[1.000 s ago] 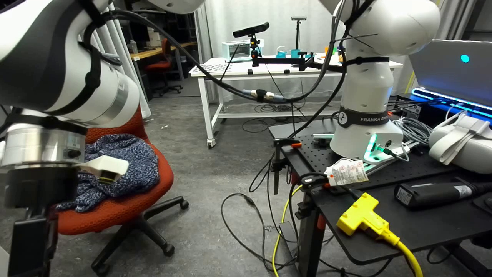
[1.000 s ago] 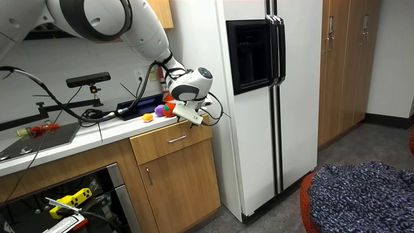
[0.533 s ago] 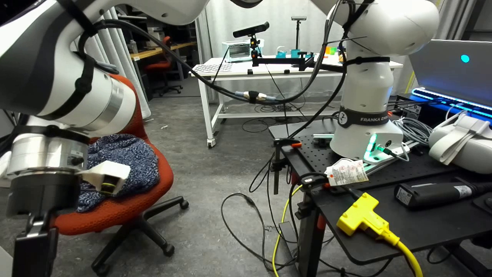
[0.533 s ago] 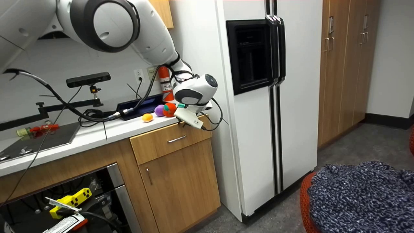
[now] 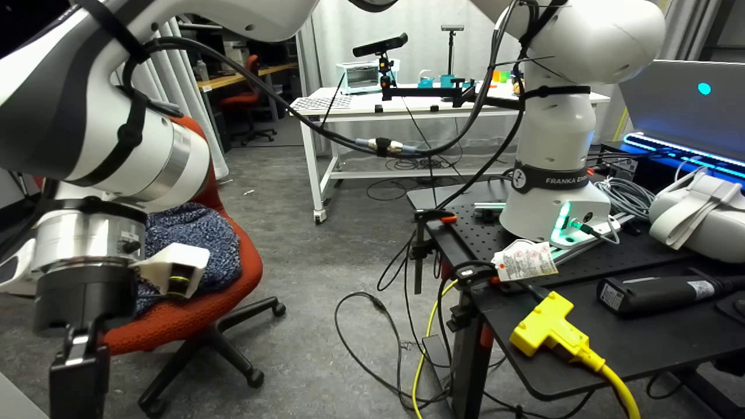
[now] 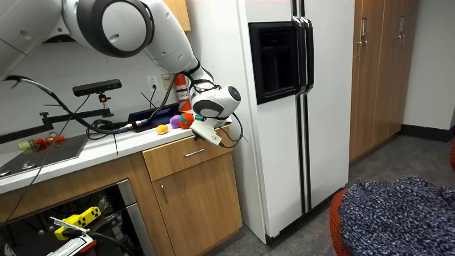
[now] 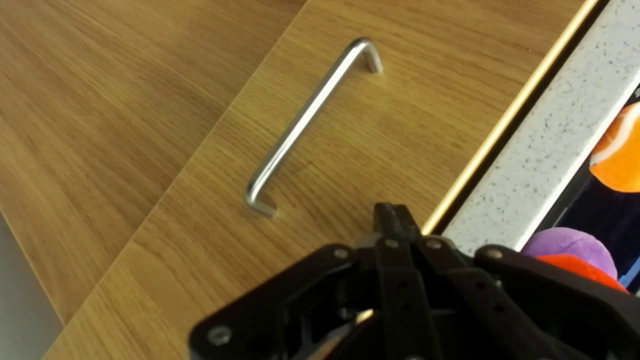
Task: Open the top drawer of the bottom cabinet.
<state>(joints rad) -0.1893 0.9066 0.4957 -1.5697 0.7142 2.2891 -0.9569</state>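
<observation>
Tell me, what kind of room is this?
Probably a kitchen area, perhaps inside a robot lab: there's a side-by-side refrigerator, a cooktop and what looks like a VR headset.

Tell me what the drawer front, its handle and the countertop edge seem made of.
Drawer front: wood or wood-look laminate, satin; brown grain shows. Handle: metal, probably steel, smooth and shiny; a bright highlight runs along it. Countertop edge: pale, matte-looking, speckled; laminate or stone composite, I cannot tell which.

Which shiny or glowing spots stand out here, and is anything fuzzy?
Wrist view: on the drawer, the handle carries a bright glare streak, while the dark jaws look slightly soft; in an exterior view, a light strip glows blue and a green lamp shines.
</observation>
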